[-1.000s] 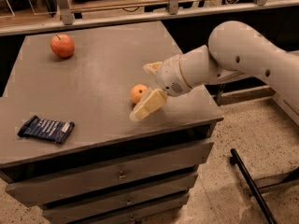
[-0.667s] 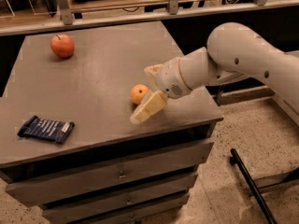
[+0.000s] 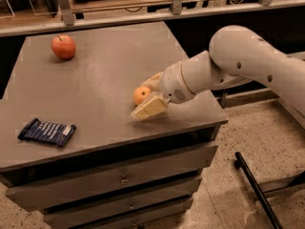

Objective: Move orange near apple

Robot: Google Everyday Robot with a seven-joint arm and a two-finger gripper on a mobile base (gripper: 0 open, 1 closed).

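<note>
The orange (image 3: 141, 94), small, round and yellow-orange, rests on the grey table top (image 3: 105, 70) near its right front part. My gripper (image 3: 141, 99) reaches in from the right on a white arm (image 3: 238, 61). It is open, with one cream finger (image 3: 148, 108) in front of the orange and the other behind it, so the orange lies between the jaws. The apple (image 3: 63, 46), red-orange with a short stem, stands at the far left of the table, well apart from the orange.
A dark blue snack packet (image 3: 46, 131) lies at the front left of the table. The table is a cabinet with drawers (image 3: 124, 178) below. A rail (image 3: 157, 11) runs behind it. A black bar (image 3: 255, 190) lies on the floor at the right.
</note>
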